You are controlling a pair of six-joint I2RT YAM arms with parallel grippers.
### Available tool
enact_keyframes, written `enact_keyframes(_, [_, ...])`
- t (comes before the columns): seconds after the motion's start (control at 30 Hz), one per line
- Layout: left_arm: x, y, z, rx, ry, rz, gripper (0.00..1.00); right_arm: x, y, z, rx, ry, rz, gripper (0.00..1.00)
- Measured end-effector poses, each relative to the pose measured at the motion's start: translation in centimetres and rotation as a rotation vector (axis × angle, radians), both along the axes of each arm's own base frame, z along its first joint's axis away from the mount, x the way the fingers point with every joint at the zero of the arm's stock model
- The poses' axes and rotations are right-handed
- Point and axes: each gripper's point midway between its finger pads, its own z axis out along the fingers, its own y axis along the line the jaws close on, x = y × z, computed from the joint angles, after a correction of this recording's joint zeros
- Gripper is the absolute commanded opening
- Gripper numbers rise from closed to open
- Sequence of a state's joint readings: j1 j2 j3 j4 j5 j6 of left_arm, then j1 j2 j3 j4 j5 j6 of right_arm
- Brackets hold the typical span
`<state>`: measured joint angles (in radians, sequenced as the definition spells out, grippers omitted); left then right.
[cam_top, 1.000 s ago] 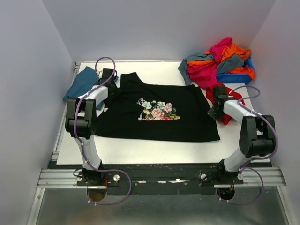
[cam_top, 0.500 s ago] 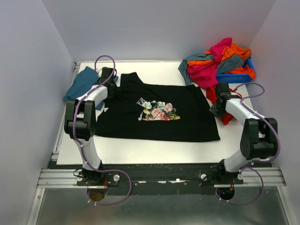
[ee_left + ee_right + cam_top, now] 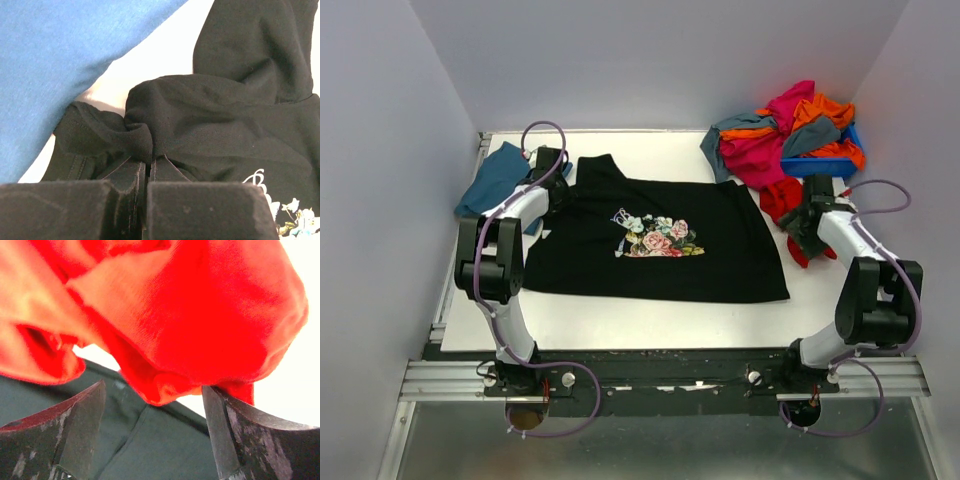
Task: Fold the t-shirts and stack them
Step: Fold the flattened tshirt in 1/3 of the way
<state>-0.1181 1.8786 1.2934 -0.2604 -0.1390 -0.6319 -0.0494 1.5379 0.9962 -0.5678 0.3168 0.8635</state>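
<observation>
The black t-shirt (image 3: 620, 260) with a pink-white floral print (image 3: 656, 238) lies spread flat across the middle of the table (image 3: 650, 318), collar toward the left edge. The left pincer (image 3: 558, 190) grips it at the collar on the left side. Seen from the left wrist, the pincer (image 3: 147, 172) has its jaws pressed narrowly together on a bunched fold of black cloth. A plain teal-blue t-shirt (image 3: 495, 180) lies crumpled beside it at the far left corner.

Near the right edge, the right pincer (image 3: 802, 228) sits at a rumpled red t-shirt (image 3: 780, 198). In the right wrist view its fingers (image 3: 65, 425) are spread wide, with the red cloth bulging between the tips and nothing clamped.

Magenta, orange and grey-blue t-shirts are heaped in a pile (image 3: 780, 130) over a small blue bin (image 3: 818, 166) at the far right corner.
</observation>
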Motion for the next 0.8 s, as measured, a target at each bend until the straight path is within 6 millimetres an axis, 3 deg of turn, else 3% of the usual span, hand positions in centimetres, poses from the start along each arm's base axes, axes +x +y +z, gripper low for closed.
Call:
enact_keyframes(0.1, [-0.4,0.1,0.1,0.000,0.000,0.000,0.05,-0.3,-3.3,-0.7,0.041,0.004,-0.102,0.85])
enact_keyframes(0.23, [-0.3,0.0,0.5,-0.002,-0.013,-0.001,0.05,0.1,-6.7,-3.1,0.112,0.052,-0.210,0.84])
enact_keyframes(0.37, [-0.1,0.0,1.0,-0.005,-0.029,-0.002,0.08,1.9,-8.5,-3.4,0.118,0.073,-0.256,0.86])
enact_keyframes(0.4, [-0.1,0.0,1.1,-0.006,-0.033,-0.002,0.09,2.6,-8.9,-2.7,0.106,0.061,-0.259,0.86])
enact_keyframes(0.5, [-0.3,0.0,1.3,-0.007,-0.041,-0.003,0.31,4.2,-9.8,0.5,0.061,-0.026,-0.265,0.89])
enact_keyframes(0.57, [-0.3,-0.2,1.5,-0.014,-0.049,-0.008,0.42,4.0,-9.8,2.7,0.039,-0.078,-0.264,0.90])
enact_keyframes(0.7, [-0.7,-0.5,2.0,-0.036,-0.077,-0.014,0.54,2.0,-8.8,7.4,0.013,-0.209,-0.248,0.89])
enact_keyframes(0.8, [-0.8,-0.5,2.5,-0.041,-0.089,-0.014,0.58,-0.2,-7.0,8.6,0.012,-0.266,-0.204,0.88])
